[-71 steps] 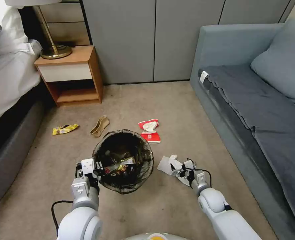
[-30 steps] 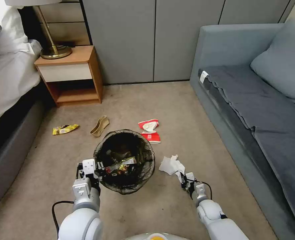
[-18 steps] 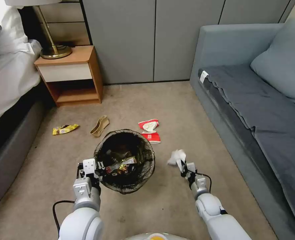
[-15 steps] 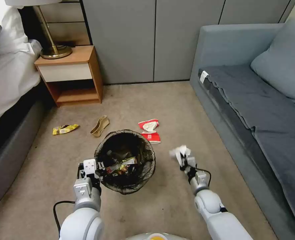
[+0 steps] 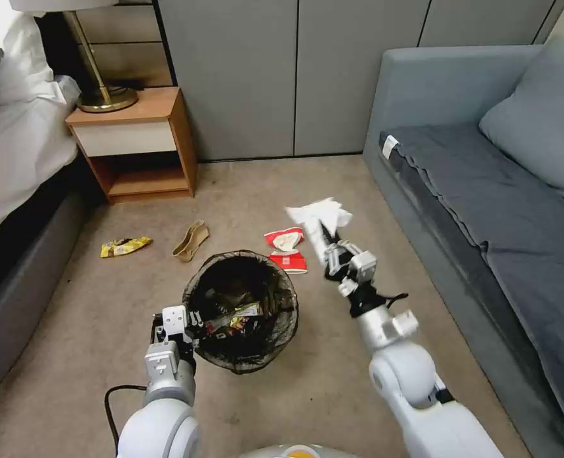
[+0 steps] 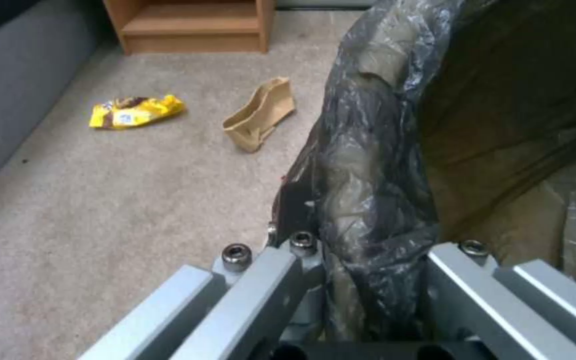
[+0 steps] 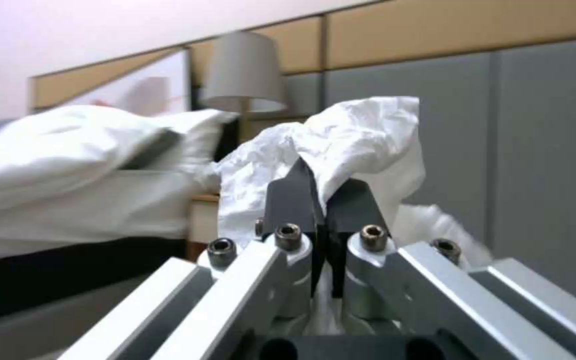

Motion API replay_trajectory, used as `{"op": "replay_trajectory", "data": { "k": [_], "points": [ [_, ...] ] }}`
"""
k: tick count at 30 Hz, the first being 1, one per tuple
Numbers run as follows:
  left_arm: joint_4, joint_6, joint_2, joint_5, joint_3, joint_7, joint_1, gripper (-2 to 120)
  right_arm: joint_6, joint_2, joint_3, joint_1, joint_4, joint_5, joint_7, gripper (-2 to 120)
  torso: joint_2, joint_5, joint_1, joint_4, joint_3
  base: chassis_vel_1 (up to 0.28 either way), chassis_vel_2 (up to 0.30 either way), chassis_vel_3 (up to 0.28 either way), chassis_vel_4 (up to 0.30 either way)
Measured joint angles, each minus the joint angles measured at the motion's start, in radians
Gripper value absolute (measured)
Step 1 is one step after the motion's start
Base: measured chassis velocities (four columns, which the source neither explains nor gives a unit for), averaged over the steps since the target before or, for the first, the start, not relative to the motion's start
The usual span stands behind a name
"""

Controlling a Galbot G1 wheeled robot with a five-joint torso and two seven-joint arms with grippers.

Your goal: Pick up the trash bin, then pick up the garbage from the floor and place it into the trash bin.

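My right tool [image 5: 323, 234] is raised at centre frame of the head view, clenched on a crumpled white tissue [image 5: 317, 215] that hangs in the air above the beige carpet [image 5: 333, 191], just right of the trash bin [image 5: 240, 310]. In the right wrist view the black fingers [image 7: 295, 200] are pressed together with the tissue [image 7: 361, 135] bunched between and over them.

My left tool [image 5: 190, 321] sits at lower left of centre, grasping the bin's left rim; the left wrist view shows the dark bag [image 6: 368, 165] pinched between its metal fingers [image 6: 288, 215]. The bin already carries wrappers inside.

On the carpet beyond the bin lie two crushed red-and-white paper cups [image 5: 286, 250], a tan paper piece [image 5: 191, 240] and, farther left, a yellow snack wrapper [image 5: 124, 246].

The room: a wooden nightstand [image 5: 135, 143] with a brass lamp [image 5: 100, 70] at upper left, a bed with white linen [image 5: 14, 133] along the left edge, grey wall panels [image 5: 295, 70] across the top, and a blue-grey sofa [image 5: 486, 184] filling the right side.
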Motion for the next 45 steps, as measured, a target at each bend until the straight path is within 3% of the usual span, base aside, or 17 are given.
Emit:
{"op": "replay_trajectory", "data": {
  "k": [5, 13, 18, 21, 31, 35, 41, 44, 45],
  "points": [
    [0.004, 0.000, -0.004, 0.005, 0.007, 0.000, -0.005, 0, 0.020, -0.016, -0.061, -0.035, -0.003, -0.048, -0.011, 0, 0.000, 0.0000, 0.000, 0.0000, 0.000, 0.000, 0.000, 0.000, 0.000],
    [0.006, -0.002, -0.009, 0.013, 0.013, 0.000, -0.004, 0, 0.069, -0.005, -0.183, -0.067, -0.140, -0.136, -0.007, 0, 0.000, 0.0001, 0.000, 0.0002, 0.000, 0.000, 0.000, 0.000, 0.000],
    [0.004, -0.002, -0.006, 0.011, 0.009, 0.000, -0.004, 0, 0.084, 0.000, -0.185, -0.067, -0.186, -0.143, -0.003, 0, 0.000, -0.0011, 0.000, 0.0004, 0.000, 0.000, 0.000, 0.000, 0.000],
    [-0.005, -0.003, -0.002, 0.008, 0.009, 0.000, -0.002, 0, 0.092, 0.010, -0.172, -0.059, -0.227, -0.139, 0.001, 0, 0.000, 0.0010, 0.000, 0.0000, 0.000, 0.000, 0.000, 0.000, 0.000],
    [-0.014, -0.003, -0.001, 0.007, 0.013, 0.000, 0.001, 0, 0.063, 0.024, -0.166, -0.021, -0.291, -0.131, 0.027, 0, 0.000, 0.0002, 0.000, 0.0000, 0.000, 0.000, 0.000, 0.000, 0.000],
    [-0.016, -0.002, -0.006, 0.011, 0.019, 0.000, 0.004, 0, 0.003, 0.028, -0.171, 0.013, -0.310, -0.154, 0.071, 14, 0.000, 0.0002, 0.000, 0.0002, 0.000, 0.000, 0.000, 0.000, 0.000],
    [-0.020, -0.002, -0.009, 0.025, 0.033, 0.000, 0.013, 0, -0.282, -0.003, -0.236, 0.046, -0.206, -0.046, 0.262, 38, 0.000, 0.0000, 0.000, 0.0001, 0.000, 0.000, 0.000, 0.000, 0.000],
    [-0.024, -0.002, -0.009, 0.031, 0.038, 0.000, 0.016, 0, -0.342, -0.012, -0.252, 0.066, -0.194, -0.022, 0.281, 45, 0.000, 0.0001, 0.000, 0.0002, 0.000, 0.000, 0.000, 0.000, 0.000],
    [-0.026, -0.002, -0.010, 0.035, 0.041, 0.000, 0.019, 0, -0.393, -0.021, -0.265, 0.080, -0.187, 0.001, 0.289, 53, 0.000, 0.0001, 0.000, 0.0001, 0.000, 0.000, 0.000, 0.000, 0.000]
  ]
}}
